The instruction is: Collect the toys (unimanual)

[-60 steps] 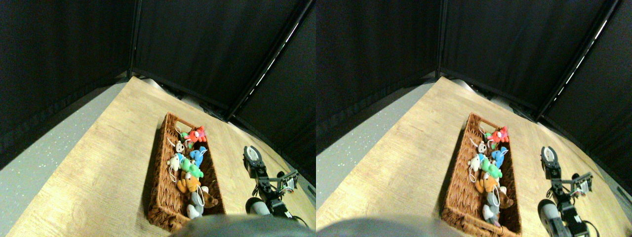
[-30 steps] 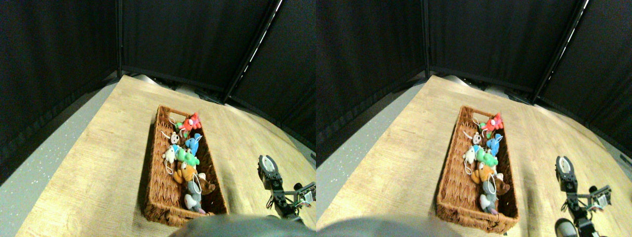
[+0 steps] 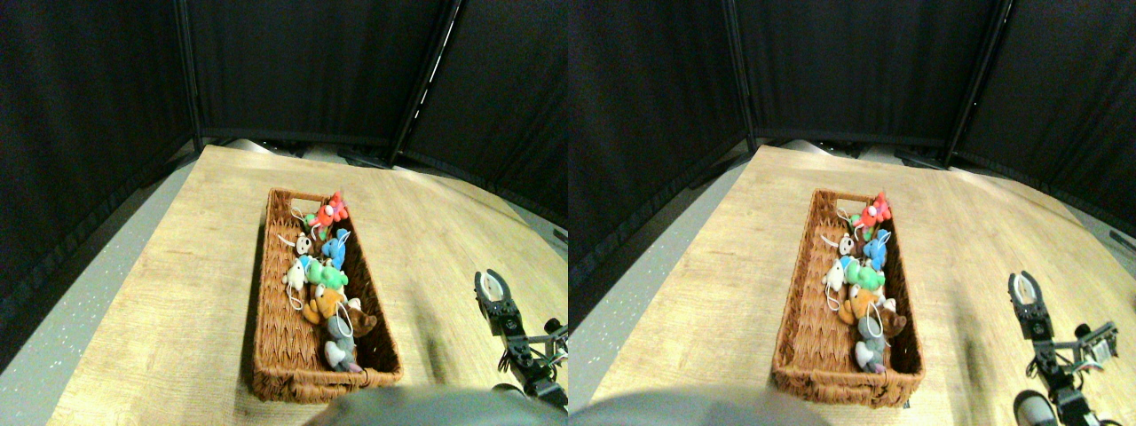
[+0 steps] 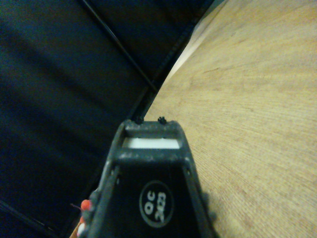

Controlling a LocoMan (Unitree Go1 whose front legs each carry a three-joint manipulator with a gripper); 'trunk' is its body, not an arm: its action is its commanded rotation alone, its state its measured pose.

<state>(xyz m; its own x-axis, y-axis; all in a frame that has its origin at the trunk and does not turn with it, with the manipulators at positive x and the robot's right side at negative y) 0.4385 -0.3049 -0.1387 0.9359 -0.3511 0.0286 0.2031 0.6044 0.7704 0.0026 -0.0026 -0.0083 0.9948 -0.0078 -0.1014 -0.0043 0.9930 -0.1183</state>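
Note:
The toys lie in a row inside the long brown wicker basket [image 3: 264, 302]: a red one [image 3: 330, 211] at the far end, then a blue one [image 3: 335, 248], a green one [image 3: 330, 277], a white one [image 3: 294, 275], an orange-brown one [image 3: 323, 307] and a grey one [image 3: 338, 343] at the near end. My right gripper [image 3: 487, 282] hangs over bare wood to the right of the basket, well apart from it, with nothing in it. In the wrist view the gripper [image 4: 148, 120] points along the wooden floor [image 4: 247, 124] toward the black curtain [image 4: 59, 99]. Only a small red-and-white bit, likely of a toy, shows there at the lower left edge.
Black curtain panels [image 3: 311, 62] on dark poles close off the back and sides. A grey speckled floor strip [image 3: 80, 302] runs along the left of the wooden floor [image 3: 177, 293]. Open wood lies between basket and gripper.
The whole picture has swung, so the camera moved. The toys lie in the basket as before. The gripper stays right of the basket, now slightly farther from it.

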